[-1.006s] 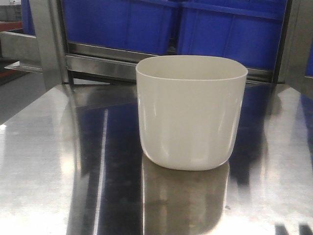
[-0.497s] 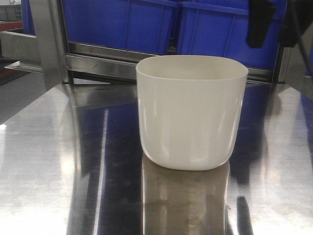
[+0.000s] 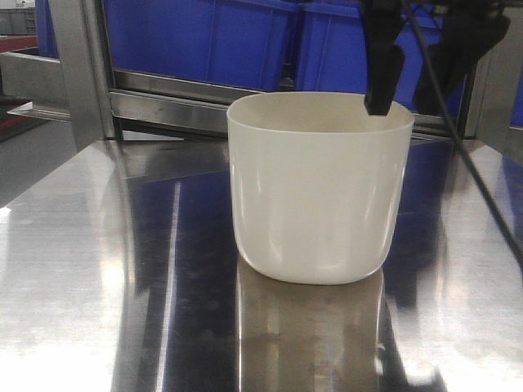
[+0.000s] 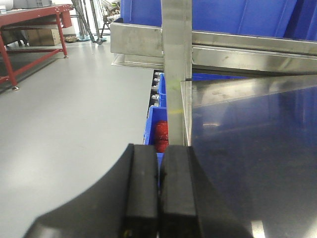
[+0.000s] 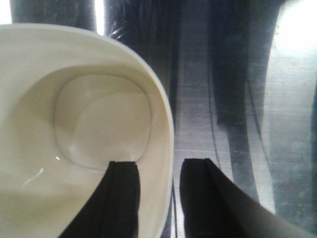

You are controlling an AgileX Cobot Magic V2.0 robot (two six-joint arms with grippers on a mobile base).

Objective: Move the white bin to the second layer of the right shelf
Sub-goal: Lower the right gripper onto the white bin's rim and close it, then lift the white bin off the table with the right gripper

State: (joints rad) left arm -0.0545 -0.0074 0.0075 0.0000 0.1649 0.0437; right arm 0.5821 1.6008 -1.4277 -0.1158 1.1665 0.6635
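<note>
The white bin (image 3: pixel 315 192) stands upright on the stainless tabletop (image 3: pixel 82 269), empty, its inside showing in the right wrist view (image 5: pixel 74 124). My right gripper (image 3: pixel 406 104) hangs open over the bin's far right rim. One finger is inside the bin and the other outside the wall, so the right gripper (image 5: pixel 158 168) straddles the rim without closing on it. Beyond the table's left edge my left gripper (image 4: pixel 159 153) is shut with nothing between its pads. The right shelf second layer is out of view.
Behind the table a steel rack (image 3: pixel 163 102) carries big blue crates (image 3: pixel 204 41). A steel post (image 4: pixel 176 69) stands at the table's left corner, with a blue crate holding something red (image 4: pixel 161 134) below it. A red workbench (image 4: pixel 29 29) sits across the grey floor.
My right gripper has come down from the top right of the front view, from out of sight to straddling the bin's right rim. The bin has not moved.
</note>
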